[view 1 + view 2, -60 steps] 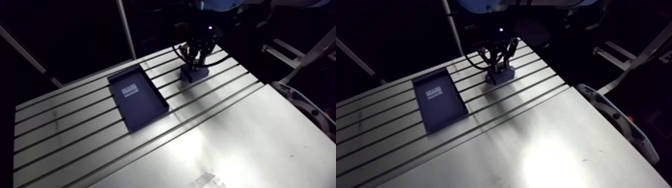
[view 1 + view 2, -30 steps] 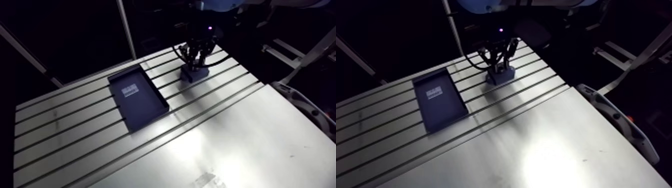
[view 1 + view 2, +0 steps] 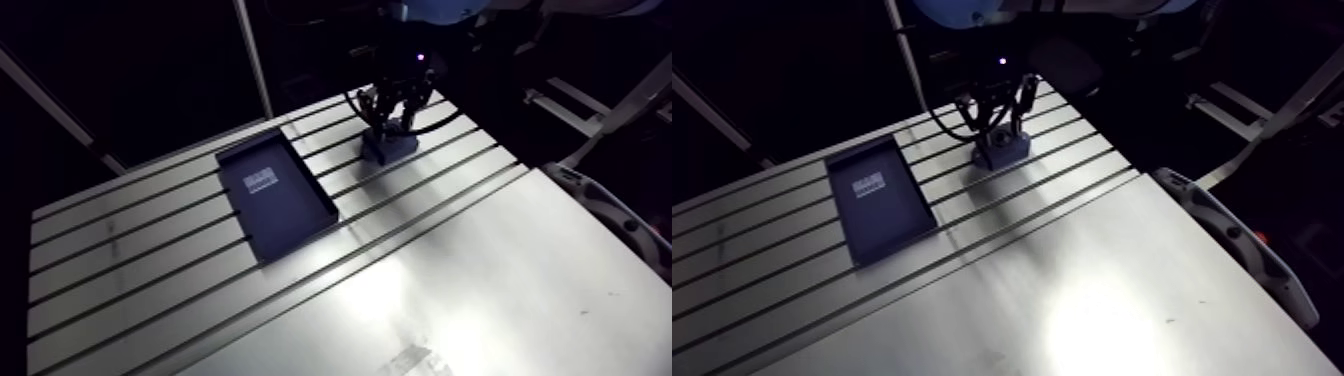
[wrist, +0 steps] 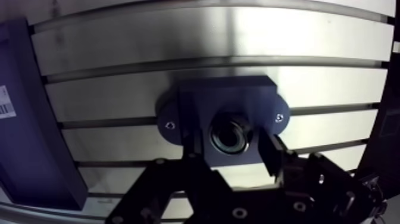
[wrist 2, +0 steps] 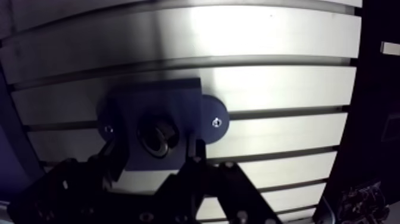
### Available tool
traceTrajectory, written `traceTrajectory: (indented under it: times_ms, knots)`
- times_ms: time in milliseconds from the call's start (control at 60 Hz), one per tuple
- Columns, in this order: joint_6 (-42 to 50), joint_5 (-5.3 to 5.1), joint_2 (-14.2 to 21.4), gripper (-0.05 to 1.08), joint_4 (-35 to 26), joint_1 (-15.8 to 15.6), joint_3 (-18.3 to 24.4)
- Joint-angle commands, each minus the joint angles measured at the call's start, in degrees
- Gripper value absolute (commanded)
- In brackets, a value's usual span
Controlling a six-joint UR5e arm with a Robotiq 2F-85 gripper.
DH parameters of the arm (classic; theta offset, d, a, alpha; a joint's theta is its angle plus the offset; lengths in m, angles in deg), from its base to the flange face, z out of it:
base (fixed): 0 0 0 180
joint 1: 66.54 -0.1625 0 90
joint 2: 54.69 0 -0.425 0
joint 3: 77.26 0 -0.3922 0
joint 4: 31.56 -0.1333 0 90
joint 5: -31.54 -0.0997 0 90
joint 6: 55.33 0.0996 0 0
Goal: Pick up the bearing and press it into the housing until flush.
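Work surface is a metal table (image 3: 130,250); its far part carries long parallel slots (image 3: 120,225), its near part is a plain smooth sheet (image 3: 1002,300); a strong patch of glare (image 3: 1097,320) lies on the smooth sheet; elsewhere the metal is evenly but dimly lit; surroundings beyond the table edges are dark; a pale post (image 3: 253,60) rises behind the far edge; a slanted bar (image 3: 45,95) crosses the dark nearby.

A dark blue housing (image 3: 1004,150) is seen at upper centre on the slotted table (image 3: 1092,290), with the gripper (image 3: 997,122) poised directly above it. A dark tray (image 3: 890,228) bearing a white label (image 3: 869,185) is placed left of centre, apart from the housing.
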Motion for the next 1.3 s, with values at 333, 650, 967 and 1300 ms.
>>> traceTrajectory:
  times_ms: [333,650,967,1300]
  knots:
    - [0.69,0.07,0.59,0.0,-0.09,0.05,0.19]
    - [1.0,-0.38,2.66,0.09,-0.7,-0.22,0.44]
    - [1.92,-0.38,5.01,0.75,-3.61,-0.31,0.98]
    - [1.83,-0.47,4.83,0.91,-3.53,-0.31,0.46]
